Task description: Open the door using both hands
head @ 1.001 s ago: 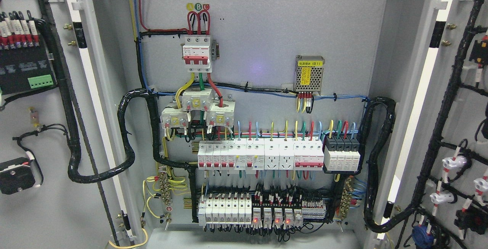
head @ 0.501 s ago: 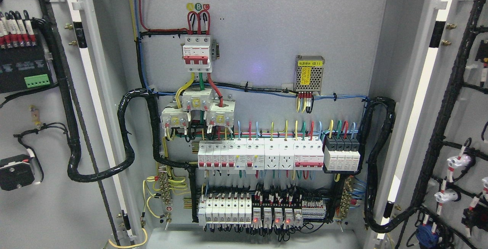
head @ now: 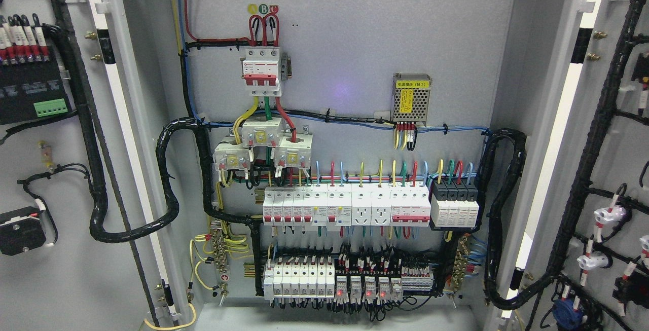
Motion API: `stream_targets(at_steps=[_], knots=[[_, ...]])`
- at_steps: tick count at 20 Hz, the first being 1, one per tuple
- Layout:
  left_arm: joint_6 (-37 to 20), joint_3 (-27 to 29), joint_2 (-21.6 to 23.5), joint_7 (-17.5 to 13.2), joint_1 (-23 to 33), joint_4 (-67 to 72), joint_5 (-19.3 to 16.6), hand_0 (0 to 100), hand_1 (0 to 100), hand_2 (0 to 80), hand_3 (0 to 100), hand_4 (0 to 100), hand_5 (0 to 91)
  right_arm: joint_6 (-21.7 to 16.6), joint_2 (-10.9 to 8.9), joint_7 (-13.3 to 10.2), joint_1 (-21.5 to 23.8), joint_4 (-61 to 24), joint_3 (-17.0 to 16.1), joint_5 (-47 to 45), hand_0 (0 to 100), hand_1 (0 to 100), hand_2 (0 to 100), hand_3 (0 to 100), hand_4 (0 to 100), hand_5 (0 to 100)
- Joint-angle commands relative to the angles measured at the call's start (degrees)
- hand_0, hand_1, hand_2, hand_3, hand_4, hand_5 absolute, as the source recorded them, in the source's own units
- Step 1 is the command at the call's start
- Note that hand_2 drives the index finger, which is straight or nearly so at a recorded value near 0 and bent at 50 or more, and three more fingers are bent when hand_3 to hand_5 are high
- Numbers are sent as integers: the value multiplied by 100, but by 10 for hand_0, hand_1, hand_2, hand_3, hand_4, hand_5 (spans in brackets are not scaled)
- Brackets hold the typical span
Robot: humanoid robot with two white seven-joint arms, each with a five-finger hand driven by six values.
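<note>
Both grey metal cabinet doors stand swung wide: left door [head: 61,280] at the left edge, right door [head: 608,133] at the right. Wired back panel [head: 350,57] exposed between. Neither robot hand in view; finger state undeterminable.

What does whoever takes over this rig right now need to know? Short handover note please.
Hands: neither the left nor the right hand shows in the head view, so their state is unknown.
Doors: the left door and the right door both stand swung wide, inner faces with their wiring toward the camera.
Cabinet: the back panel is fully exposed, with the breaker row and the power supply in plain sight. Some red indicator lights glow on the bottom row.
Done: judging by the doors, the opening looks complete.
Left: probably nothing beyond confirming where both arms are before any next move.
</note>
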Motion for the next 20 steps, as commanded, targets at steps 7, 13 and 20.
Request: stream_targets(at_steps=[7,13,20], knots=[[-3326,-2032,-2339,-30,574,-1145,-2281,0,0,0,0,0,0,-15,10,1091,176,-278,519,-4,0,0,0,0,0,0],[-3730,-2613,-2850,-21,970,-1110,-3162,0,0,0,0,0,0,20,-25,1101,483,-191,1502,478,0,0,0,0,0,0],[-3731,-2640,-2877,-21,1093,-690,-3286,0,0,0,0,0,0,11,10,1083,861,1800,2770,1709,0,0,0,0,0,0]])
